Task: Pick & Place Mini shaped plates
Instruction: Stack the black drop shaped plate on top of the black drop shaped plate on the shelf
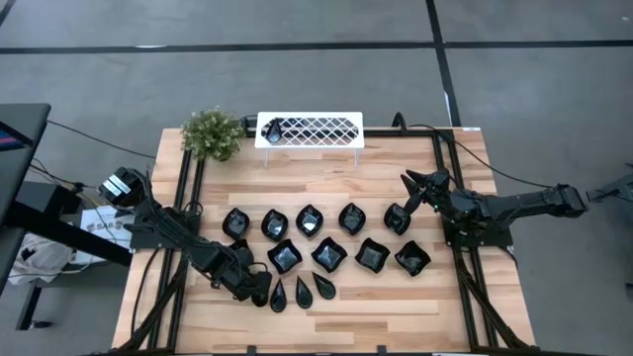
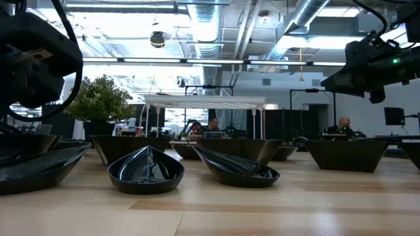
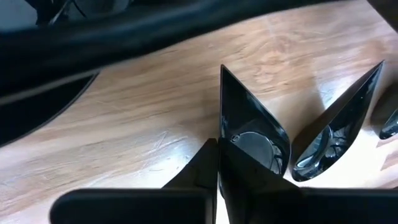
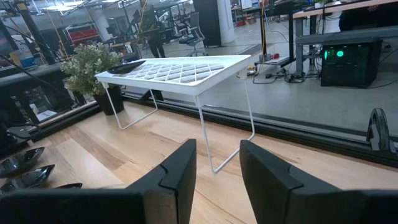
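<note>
Plates (image 1: pixel 311 242), black, in three rows on the tabletop (image 1: pixel 396 302); one more on the white rack (image 1: pixel 310 131) beside the plant (image 1: pixel 212 133). Left gripper (image 1: pixel 265 294) clamped on a teardrop plate (image 3: pixel 249 134) in the front row. Right gripper (image 1: pixel 415 187) above the tabletop, fingers apart.

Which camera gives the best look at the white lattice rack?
The right wrist view: the white lattice rack stands in its upper middle, showing wire legs and one dark dish on top. The high view shows its top and front legs from above. The low view shows it distant and edge-on. The left wrist view misses it.
</note>
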